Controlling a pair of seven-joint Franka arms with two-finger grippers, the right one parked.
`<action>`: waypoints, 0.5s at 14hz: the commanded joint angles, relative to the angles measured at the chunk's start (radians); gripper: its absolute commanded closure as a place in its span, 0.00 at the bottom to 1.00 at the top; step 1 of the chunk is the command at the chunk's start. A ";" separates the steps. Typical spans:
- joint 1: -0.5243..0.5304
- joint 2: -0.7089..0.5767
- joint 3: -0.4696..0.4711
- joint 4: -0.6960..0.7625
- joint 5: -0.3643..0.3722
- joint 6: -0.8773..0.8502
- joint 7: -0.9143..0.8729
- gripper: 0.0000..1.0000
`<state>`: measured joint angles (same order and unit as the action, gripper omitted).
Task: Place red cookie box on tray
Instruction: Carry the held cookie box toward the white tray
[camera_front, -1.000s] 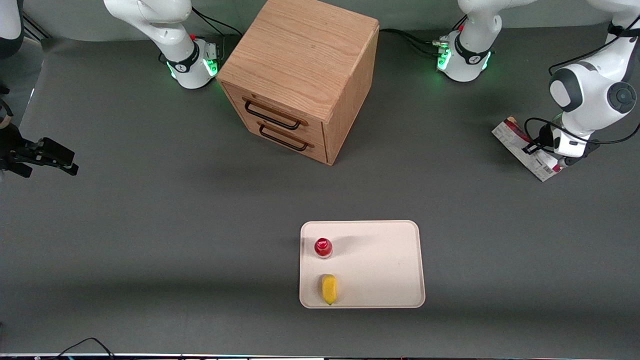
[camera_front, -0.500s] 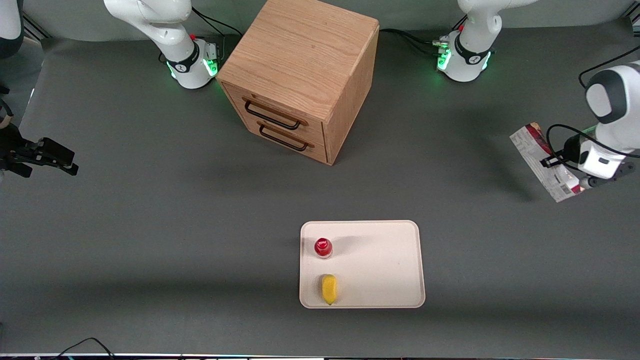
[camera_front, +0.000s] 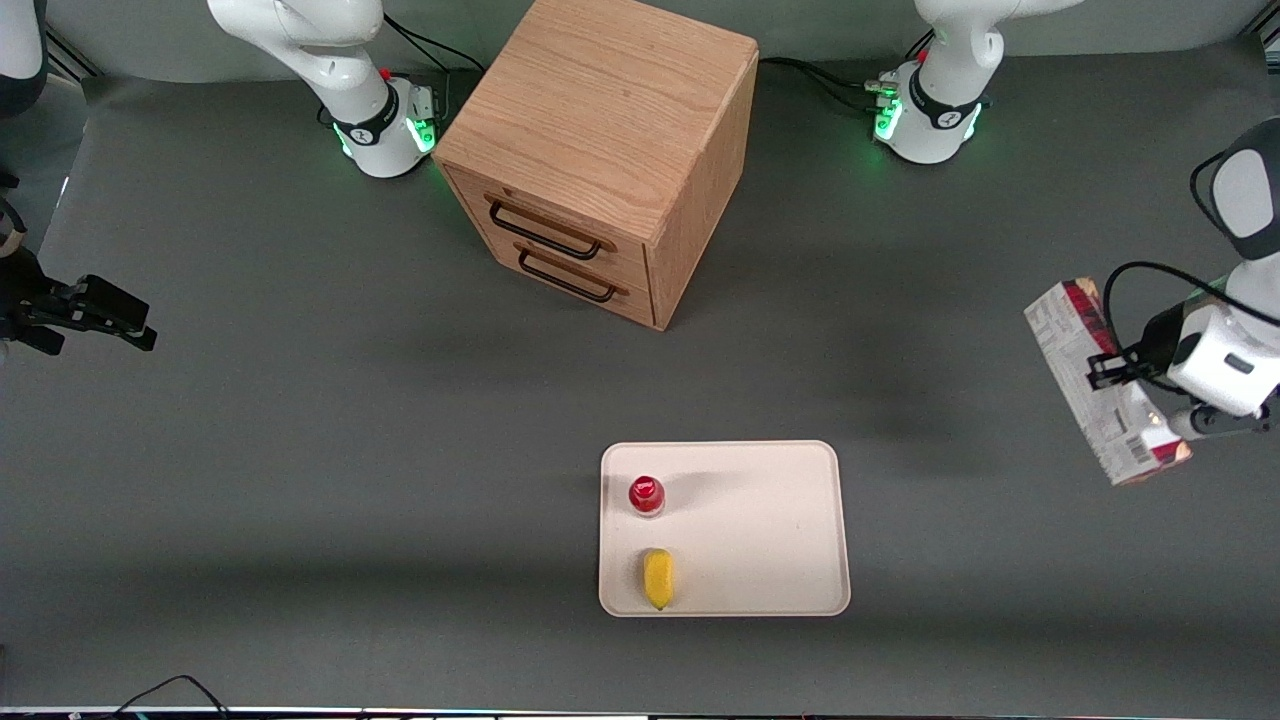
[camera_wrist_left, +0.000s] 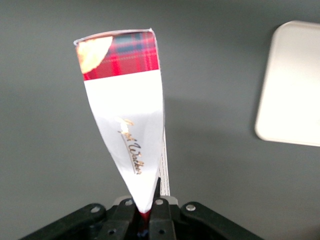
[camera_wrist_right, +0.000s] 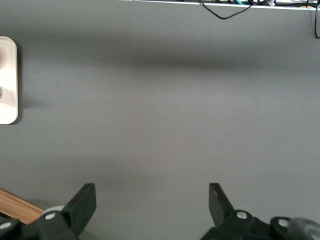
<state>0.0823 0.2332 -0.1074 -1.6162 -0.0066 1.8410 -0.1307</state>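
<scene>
Red cookie box (camera_front: 1098, 380) is up off the table, held in the gripper (camera_front: 1128, 372) at the working arm's end, well apart from the tray (camera_front: 770, 520). Fingers clamp its broad faces approx. mid-length. Long axis runs nearer-to-farther from the front camera w/ a slight slant; white-grey text face sideways. Wrist view: box (camera_wrist_left: 127, 122) sticks out from the gripper (camera_wrist_left: 145, 212), tartan end outermost. Tray carries a red-capped bottle (camera_front: 647, 494) & a yellow item (camera_front: 657, 577).

Working left arm: glossy white rounded shells with dark grey joint discs, green-lit base ring with black band, looping black cables, white wrist block, and a black hand (camera_front: 1120, 372) with silver screws on its fingers (camera_wrist_left: 161, 218).
</scene>
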 joint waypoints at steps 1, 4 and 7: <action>-0.091 0.208 -0.006 0.278 0.011 -0.063 0.000 1.00; -0.136 0.366 -0.074 0.425 0.040 -0.037 -0.001 1.00; -0.226 0.536 -0.075 0.570 0.092 0.009 -0.001 1.00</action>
<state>-0.0901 0.6354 -0.1873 -1.2152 0.0435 1.8503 -0.1309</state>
